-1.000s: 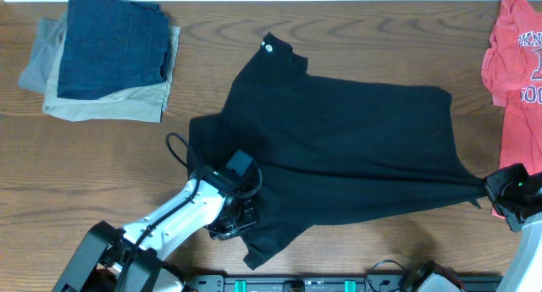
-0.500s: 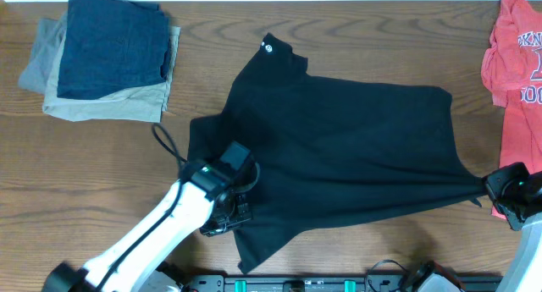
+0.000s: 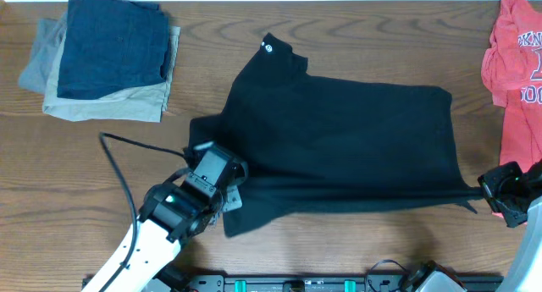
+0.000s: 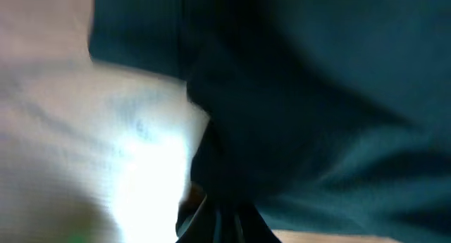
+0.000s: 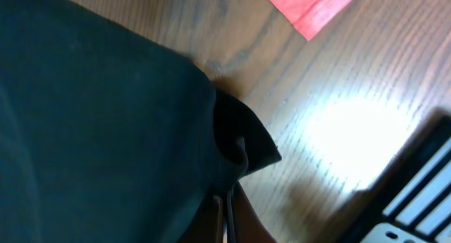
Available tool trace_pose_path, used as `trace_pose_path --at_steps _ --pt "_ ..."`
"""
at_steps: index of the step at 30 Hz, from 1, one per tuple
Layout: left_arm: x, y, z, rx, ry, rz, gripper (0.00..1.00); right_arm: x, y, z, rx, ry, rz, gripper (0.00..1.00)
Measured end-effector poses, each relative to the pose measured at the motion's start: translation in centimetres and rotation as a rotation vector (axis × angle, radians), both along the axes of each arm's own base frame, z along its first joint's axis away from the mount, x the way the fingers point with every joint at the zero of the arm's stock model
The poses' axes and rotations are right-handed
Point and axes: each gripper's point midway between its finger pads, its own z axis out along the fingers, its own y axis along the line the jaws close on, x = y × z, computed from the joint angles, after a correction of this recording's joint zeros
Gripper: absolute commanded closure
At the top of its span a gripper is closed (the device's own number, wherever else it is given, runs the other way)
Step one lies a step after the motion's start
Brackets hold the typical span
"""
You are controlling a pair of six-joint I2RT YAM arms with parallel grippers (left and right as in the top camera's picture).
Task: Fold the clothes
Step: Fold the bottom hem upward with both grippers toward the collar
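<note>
Over the last second the left gripper has swung up and toward the table's left edge. The lower-left flap of the black shirt, which reached toward the near edge, has drawn up with it into a shorter, bunched corner. The left fingers are pinched shut on that dark fabric; the left wrist view is blurred, but cloth fills it right down to the fingertips.

The right gripper sits near the table's right edge, its fingers closed tight on the shirt's lower-right corner, which is pulled out to a point. The shirt lies spread across the middle of the table, collar toward the far edge with the white collar label showing.

A red t-shirt lies at the far right corner, just beside the right gripper. The folded garments are stacked at the far left corner, well apart from the shirt.
</note>
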Motion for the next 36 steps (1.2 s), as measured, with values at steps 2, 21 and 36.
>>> trace_pose_path --at_steps 2,21,36 --pt "1.5 0.1 0.7 0.008 -0.076 0.018 0.94 0.4 -0.3 -0.2 -0.003 -0.005 0.0 0.99" --pt "11.8 -2.8 1.0 0.096 -0.396 -0.005 0.94 3.7 -2.1 -3.6 -0.056 -0.146 -0.067 0.99" --pt "12.9 -2.1 -2.1 0.201 -0.359 0.017 0.92 8.0 -2.8 -4.8 -0.06 -0.238 -0.02 0.99"
